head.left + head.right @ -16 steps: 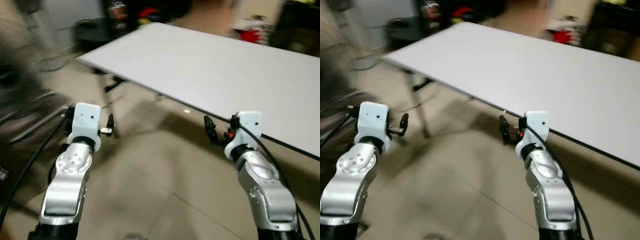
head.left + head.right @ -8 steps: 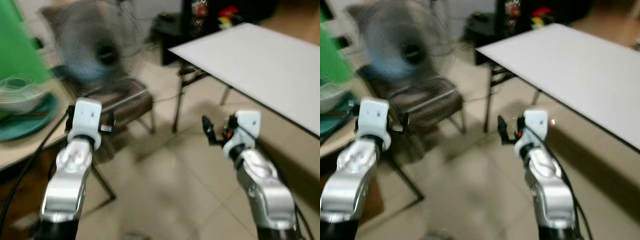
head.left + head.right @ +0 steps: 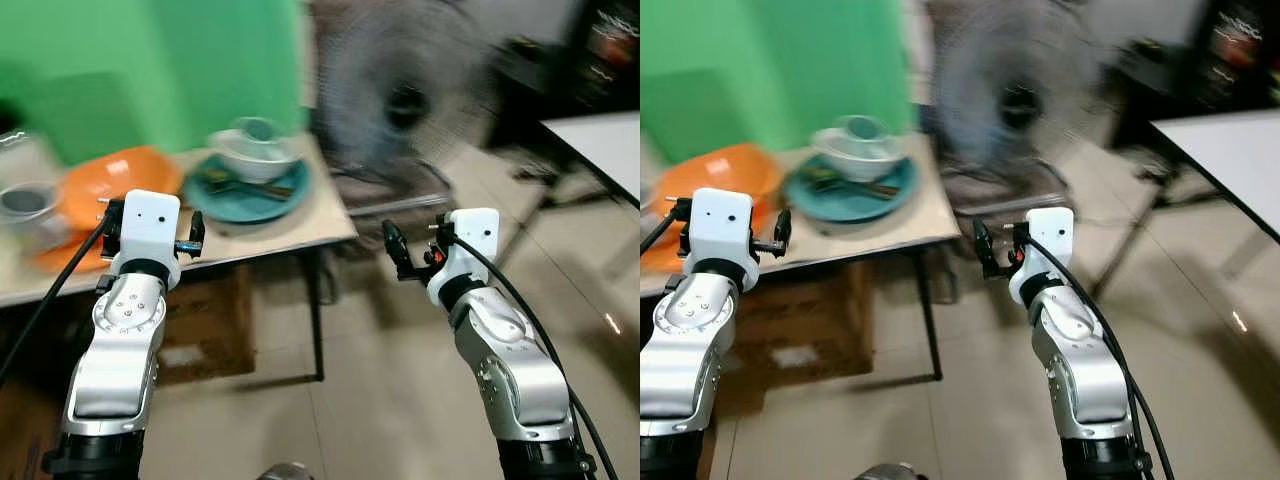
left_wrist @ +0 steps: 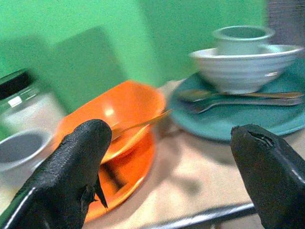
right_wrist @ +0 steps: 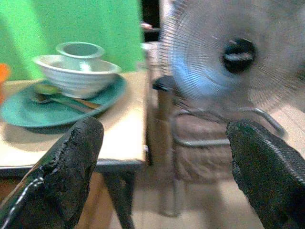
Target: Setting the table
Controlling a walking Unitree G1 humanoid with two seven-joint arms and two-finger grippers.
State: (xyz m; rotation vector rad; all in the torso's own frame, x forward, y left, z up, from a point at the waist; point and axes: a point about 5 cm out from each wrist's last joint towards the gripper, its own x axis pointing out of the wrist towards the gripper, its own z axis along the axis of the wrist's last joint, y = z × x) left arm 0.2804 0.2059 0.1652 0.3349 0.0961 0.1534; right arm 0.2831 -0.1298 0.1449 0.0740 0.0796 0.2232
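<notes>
Item: dishes for the table. A teal plate [image 3: 250, 195] sat on the counter [image 3: 300, 230] before a green wall, carrying a white bowl [image 4: 245, 67] with a cup [image 4: 242, 39] inside and cutlery [image 4: 238, 99] alongside. Orange bowls [image 4: 121, 119] and a jar [image 4: 21, 102] stood beside it.

Left claw [image 4: 167, 157]: empty, spread wide, short of the counter. Right claw [image 5: 162, 157]: likewise, near a fan [image 5: 238, 57].

Handling note: views were blurred. Best to settle square to the counter, then lift the plate level so the stack stays put.
</notes>
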